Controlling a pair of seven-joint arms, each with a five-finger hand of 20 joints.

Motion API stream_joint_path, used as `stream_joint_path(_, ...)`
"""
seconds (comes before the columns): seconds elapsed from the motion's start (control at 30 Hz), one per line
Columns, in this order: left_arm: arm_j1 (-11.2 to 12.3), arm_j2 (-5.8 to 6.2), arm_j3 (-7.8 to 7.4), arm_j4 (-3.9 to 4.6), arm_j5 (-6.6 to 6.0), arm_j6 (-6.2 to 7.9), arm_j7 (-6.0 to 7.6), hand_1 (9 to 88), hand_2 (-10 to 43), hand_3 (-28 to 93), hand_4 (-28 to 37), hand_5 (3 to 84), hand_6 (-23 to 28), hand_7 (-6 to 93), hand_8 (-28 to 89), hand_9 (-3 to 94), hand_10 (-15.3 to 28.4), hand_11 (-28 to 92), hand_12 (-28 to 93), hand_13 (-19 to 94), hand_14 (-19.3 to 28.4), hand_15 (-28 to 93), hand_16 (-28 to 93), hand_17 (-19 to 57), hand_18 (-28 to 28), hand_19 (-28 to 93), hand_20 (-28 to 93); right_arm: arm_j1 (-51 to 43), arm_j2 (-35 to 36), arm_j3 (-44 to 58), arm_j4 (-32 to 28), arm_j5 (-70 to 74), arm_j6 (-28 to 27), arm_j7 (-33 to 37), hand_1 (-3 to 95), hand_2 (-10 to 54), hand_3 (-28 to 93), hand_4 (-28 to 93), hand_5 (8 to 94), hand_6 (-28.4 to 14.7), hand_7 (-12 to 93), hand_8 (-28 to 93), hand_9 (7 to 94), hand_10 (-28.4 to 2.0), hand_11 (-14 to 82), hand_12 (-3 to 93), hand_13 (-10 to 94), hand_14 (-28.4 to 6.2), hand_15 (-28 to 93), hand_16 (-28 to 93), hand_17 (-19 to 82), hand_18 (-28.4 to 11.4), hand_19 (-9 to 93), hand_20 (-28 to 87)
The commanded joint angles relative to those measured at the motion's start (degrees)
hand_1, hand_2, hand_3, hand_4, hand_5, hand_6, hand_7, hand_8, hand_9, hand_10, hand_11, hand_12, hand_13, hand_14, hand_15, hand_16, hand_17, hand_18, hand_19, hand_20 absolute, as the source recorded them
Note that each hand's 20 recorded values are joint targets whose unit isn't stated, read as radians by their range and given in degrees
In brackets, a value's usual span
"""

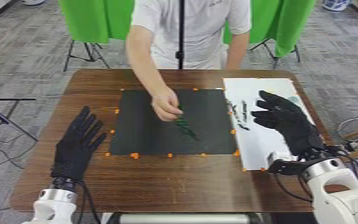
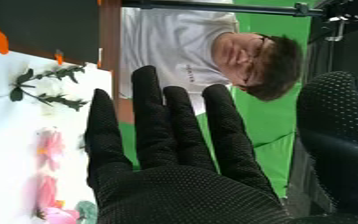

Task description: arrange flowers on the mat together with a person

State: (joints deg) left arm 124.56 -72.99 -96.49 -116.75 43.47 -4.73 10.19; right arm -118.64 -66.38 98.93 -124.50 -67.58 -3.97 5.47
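My left hand rests over the table left of the black mat, its fingers straight. My right hand is over the white sheet, fingers extended. A person's hand holds a green leafy stem over the middle of the black mat. On the white sheet, beside my right hand, are dark green sprigs. In the right wrist view my right hand has straight fingers and the thumb apart, holding nothing. Past it lie green sprigs and pink flowers on the white sheet.
Orange tape pieces mark the edges of the mat and sheet. The brown table extends around both. A dark vertical pole stands at the far side, before the person. Green cloth hangs behind.
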Motion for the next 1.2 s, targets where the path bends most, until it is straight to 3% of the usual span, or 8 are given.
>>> stream_joint_path(0.03, 0.8, -0.68, -0.19, -0.19, 0.21, 0.62, -0.43, 27.5, -4.6, 72, -27.5, 22.4, 0.5, 17.0, -9, 15.8, 8.2, 10, 16, 14, 9.8, 8, 8, -15.2, 19.5, 34, 9, -0.69, -0.18, 0.0, -0.27, 0.05, 0.23, -0.01, 15.8, 3.3, 87, -23, 30.9, -4.7, 18, -11, 30.5, -14.5, 10.8, 21.0, 31, -12.8, 27, 22, 3, -22.3, 39, 20)
stream_joint_path(0.3, -0.08, 0.23, -0.58, -0.61, 0.44, 0.57, -0.36, 27.6, -4.3, 71, -27.4, 22.4, 0.6, 17.1, -9, 15.8, 8.2, 10, 16, 14, 9.8, 8, 8, -15.2, 19.6, 34, 9, -0.26, 0.23, 0.27, 0.17, 0.09, -0.45, -1.53, 15.7, 3.4, 87, -23, 30.9, -4.7, 18, -11, 30.8, -14.6, 10.8, 21.0, 32, -12.9, 27, 22, 3, -22.3, 39, 20)
stream_joint_path(0.47, 0.73, -0.02, -0.6, -0.65, 0.09, 0.64, -0.86, 27.6, -4.4, 72, -27.2, 22.4, 0.6, 17.0, -9, 15.8, 8.2, 11, 16, 14, 9.9, 8, 8, -15.2, 19.6, 35, 9, -0.27, -0.7, -0.21, 0.18, -0.36, -1.83, -1.22, 15.9, 3.4, 87, -23, 30.8, -4.6, 18, -11, 31.1, -14.6, 10.9, 21.0, 32, -12.9, 27, 21, 3, -22.3, 39, 20)
stream_joint_path(0.67, -0.79, 0.41, -0.25, -0.16, 0.41, -0.02, -0.84, 27.5, -4.4, 71, -27.3, 22.4, 0.6, 17.2, -9, 15.8, 8.2, 11, 16, 14, 9.9, 8, 8, -15.3, 19.6, 34, 9, 0.33, -0.5, 0.03, 0.41, -0.35, -1.81, -0.82, 15.8, 3.6, 87, -23, 30.9, -4.6, 18, -11, 31.7, -14.7, 11.1, 20.9, 32, -12.8, 28, 21, 3, -22.3, 39, 20)
stream_joint_path(0.8, 0.74, -0.37, -0.38, -0.7, 0.15, 1.22, -0.83, 27.5, -4.5, 72, -27.3, 22.4, 0.6, 17.1, -9, 15.8, 8.2, 11, 16, 14, 9.9, 8, 8, -15.2, 19.4, 34, 9, 0.48, -1.14, -0.67, 0.57, -0.26, -2.61, -0.3, 15.8, 3.6, 87, -23, 31.1, -4.7, 18, -11, 31.7, -14.7, 11.1, 20.8, 32, -13.0, 28, 21, 3, -22.3, 39, 20)
stream_joint_path(0.97, -0.57, -0.61, 0.09, -0.13, 0.66, -0.16, -0.81, 27.4, -4.4, 71, -27.3, 21.7, 0.6, 17.2, -9, 15.9, 8.3, 11, 15, 14, 10.0, 8, 8, -15.2, 19.3, 34, 9, -0.03, -0.04, -0.02, 0.12, -0.04, -1.68, -0.36, 15.7, 3.6, 87, -23, 31.1, -4.7, 18, -11, 31.7, -14.7, 11.1, 20.8, 32, -12.8, 28, 21, 3, -22.3, 39, 20)
stream_joint_path(1.1, -0.06, -0.32, 0.14, -0.41, 0.45, 0.27, -0.74, 27.3, -4.3, 72, -27.3, 21.5, 0.6, 17.2, -9, 15.9, 8.2, 11, 15, 14, 10.0, 8, 8, -15.2, 19.3, 34, 9, -0.22, -0.66, -0.23, 0.16, 0.14, -2.55, -0.05, 15.8, 3.6, 87, -23, 31.3, -4.8, 18, -11, 31.9, -14.8, 11.1, 20.7, 32, -13.0, 28, 21, 3, -22.3, 39, 20)
stream_joint_path(1.2, 0.47, -1.33, -0.07, -0.6, 0.74, -0.5, -1.22, 27.3, -4.3, 72, -27.4, 21.5, 0.6, 17.2, -9, 15.9, 8.2, 11, 15, 14, 10.0, 9, 8, -15.2, 19.3, 34, 9, -0.73, -1.01, 0.03, -0.09, -0.13, -2.86, -0.12, 15.8, 3.7, 87, -23, 31.3, -4.8, 18, -11, 31.9, -14.7, 11.1, 20.7, 32, -13.0, 28, 21, 3, -22.3, 39, 20)
